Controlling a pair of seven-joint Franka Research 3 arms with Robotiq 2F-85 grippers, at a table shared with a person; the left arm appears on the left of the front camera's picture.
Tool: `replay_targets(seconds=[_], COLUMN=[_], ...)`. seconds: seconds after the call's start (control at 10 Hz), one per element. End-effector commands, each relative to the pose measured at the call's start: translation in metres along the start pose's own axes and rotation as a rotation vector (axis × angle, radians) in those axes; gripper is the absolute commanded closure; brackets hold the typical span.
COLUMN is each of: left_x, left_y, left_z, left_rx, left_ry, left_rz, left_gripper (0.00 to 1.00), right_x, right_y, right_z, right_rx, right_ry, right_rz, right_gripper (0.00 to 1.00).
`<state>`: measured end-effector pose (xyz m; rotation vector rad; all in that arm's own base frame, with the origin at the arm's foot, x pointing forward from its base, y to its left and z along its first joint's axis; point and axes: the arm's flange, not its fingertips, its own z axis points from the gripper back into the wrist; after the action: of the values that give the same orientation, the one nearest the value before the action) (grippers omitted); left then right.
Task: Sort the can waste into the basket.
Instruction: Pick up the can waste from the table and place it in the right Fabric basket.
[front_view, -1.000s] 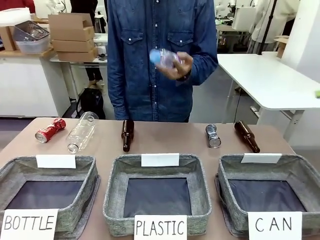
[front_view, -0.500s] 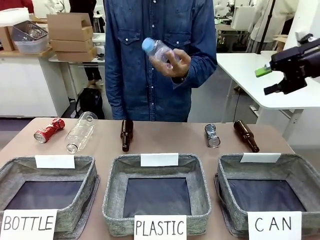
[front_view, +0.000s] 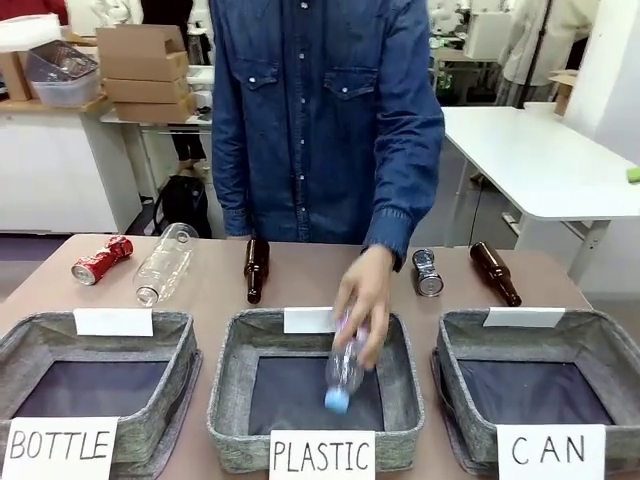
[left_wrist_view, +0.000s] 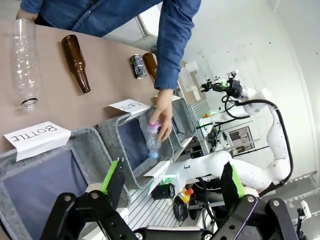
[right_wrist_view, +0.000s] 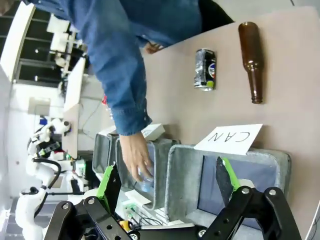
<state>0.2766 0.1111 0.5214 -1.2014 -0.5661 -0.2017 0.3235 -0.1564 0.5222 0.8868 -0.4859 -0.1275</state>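
Left end effector (left_wrist_view: 172, 176) wide | right end effector (right_wrist_view: 166, 175) wide | silver can (front_view: 428, 272), red can (front_view: 101, 260) on table (front_view: 210, 292)

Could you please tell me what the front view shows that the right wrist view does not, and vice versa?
Front view: the red can and the clear bottle beside it. Right wrist view: the robot's right hand, open. Both: the silver can, the CAN basket, and the person's hand holding a plastic bottle over the PLASTIC basket.
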Motion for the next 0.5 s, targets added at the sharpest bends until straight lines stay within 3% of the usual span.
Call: replay_targets(seconds=[0.0,0.4], left_x=[0.001,0.001], left_y=[0.000,0.000], left_z=[-0.001,-0.001], left_rx=[-0.020,-0.020], left_ry=[-0.014,-0.014], left_rz=[-0.020,-0.020], left_gripper=[0.00,0.00], right_x=[0.008,0.040], right_y=[0.023,0.074], right_z=[-0.031,-0.092], right_rx=[-0.040,-0.057], right_ry=[0.012,0.184], right_rz=[0.037,0.194], right_gripper=[0.00,0.00])
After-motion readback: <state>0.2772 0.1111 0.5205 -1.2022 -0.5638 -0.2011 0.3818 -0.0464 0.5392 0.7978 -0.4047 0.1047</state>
